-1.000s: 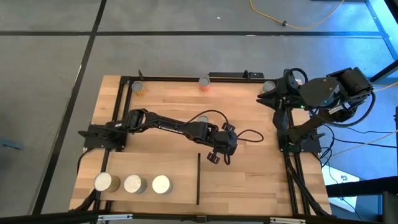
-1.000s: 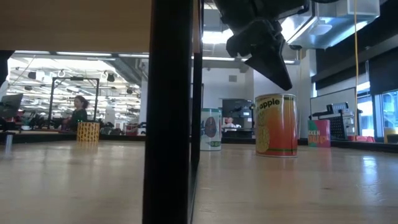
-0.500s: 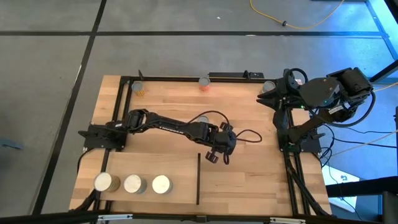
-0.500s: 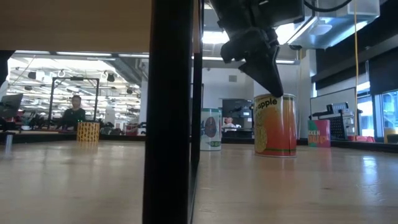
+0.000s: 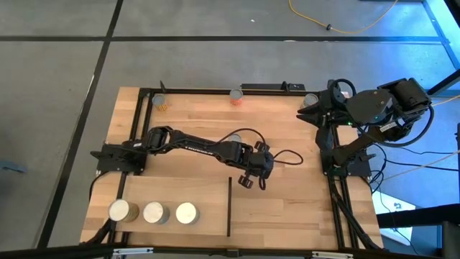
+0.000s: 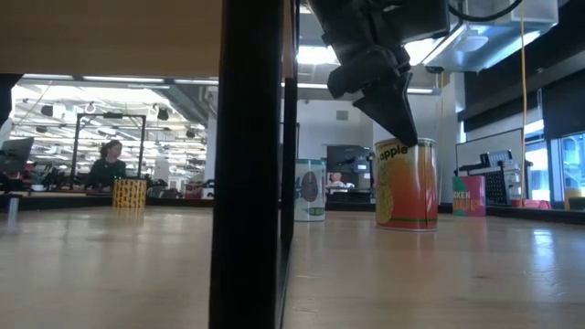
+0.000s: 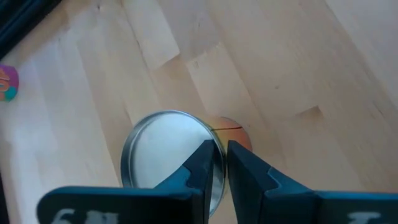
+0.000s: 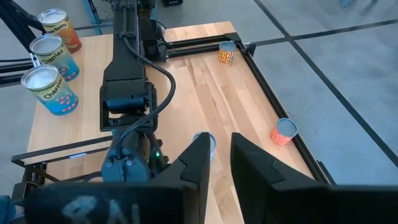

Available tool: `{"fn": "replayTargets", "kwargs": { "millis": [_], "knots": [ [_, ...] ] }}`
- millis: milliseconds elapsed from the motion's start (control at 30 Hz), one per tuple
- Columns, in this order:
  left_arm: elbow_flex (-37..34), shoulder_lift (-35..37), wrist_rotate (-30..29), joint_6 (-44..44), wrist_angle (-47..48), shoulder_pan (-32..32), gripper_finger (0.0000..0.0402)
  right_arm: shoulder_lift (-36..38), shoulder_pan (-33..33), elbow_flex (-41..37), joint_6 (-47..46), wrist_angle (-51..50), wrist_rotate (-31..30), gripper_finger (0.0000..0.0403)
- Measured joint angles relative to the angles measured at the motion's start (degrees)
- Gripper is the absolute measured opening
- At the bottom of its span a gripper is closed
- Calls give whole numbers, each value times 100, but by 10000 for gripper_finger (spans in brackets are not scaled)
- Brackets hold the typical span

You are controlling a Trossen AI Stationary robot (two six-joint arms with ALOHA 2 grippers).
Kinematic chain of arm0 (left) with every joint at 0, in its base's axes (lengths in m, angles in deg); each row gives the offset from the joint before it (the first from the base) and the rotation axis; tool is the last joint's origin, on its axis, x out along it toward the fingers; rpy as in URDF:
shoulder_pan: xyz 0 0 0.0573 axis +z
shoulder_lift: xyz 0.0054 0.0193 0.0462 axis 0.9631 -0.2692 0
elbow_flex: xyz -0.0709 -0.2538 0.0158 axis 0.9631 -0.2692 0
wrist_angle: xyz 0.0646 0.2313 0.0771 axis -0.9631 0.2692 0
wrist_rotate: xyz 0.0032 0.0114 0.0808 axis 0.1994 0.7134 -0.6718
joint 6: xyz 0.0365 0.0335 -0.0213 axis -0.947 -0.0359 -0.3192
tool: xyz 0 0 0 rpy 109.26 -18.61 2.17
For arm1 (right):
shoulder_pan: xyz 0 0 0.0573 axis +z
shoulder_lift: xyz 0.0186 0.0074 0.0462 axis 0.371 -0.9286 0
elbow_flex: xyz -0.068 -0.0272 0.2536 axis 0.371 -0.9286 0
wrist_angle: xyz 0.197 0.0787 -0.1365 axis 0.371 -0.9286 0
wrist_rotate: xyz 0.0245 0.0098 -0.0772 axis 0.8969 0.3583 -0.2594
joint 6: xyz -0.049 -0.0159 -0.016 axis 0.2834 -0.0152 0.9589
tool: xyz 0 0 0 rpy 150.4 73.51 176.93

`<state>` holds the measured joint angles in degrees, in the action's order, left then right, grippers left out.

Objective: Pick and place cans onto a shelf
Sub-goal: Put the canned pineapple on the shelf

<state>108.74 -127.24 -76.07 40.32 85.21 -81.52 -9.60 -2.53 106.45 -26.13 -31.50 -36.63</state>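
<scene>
- At the worktop's (image 5: 302, 216) 6 o'clock edge, three cans (image 5: 152, 212) stand in a row on the shelf (image 5: 205, 194), left of its black bar (image 5: 228, 208).
- Near the centre, the left gripper (image 7: 221, 149) has dropped since a second ago. Its tips now sit at the rim of the orange can (image 6: 405, 187).
- Whether its jaws are clamped on that rim cannot be told. The grasp of the next can looks to be starting.
- That can stands upright, its long axis vertical, silver lid up and label toward 6 o'clock.
- Three more cans (image 5: 236, 96) wait along the 12 o'clock edge.
- The right gripper (image 8: 221, 146) waits at 2 o'clock, jaws slightly parted and empty.
</scene>
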Motion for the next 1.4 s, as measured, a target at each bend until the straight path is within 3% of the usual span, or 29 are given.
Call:
{"fn": "replayTargets", "kwargs": {
  "millis": [167,467,733,933,1267,1400],
  "knots": [
    [0,0,-90,3,3,8,6,0,0,-2,1,-1,0,65],
    [44,12,-89,3,39,37,2,0,0,-1,0,-1,0,65],
    [859,9,61,-12,651,27,0,1,0,-2,-1,-1,0,65],
    [1871,10,77,-27,1404,-28,0,0,0,-2,-1,-1,-4,65],
    [1851,879,-11,474,2022,-285,0,4,1,-2,20,1,-13,65],
    [1867,1122,-328,702,2352,-434,0,4,2,-2,16,-1,-15,65]
  ]
}}
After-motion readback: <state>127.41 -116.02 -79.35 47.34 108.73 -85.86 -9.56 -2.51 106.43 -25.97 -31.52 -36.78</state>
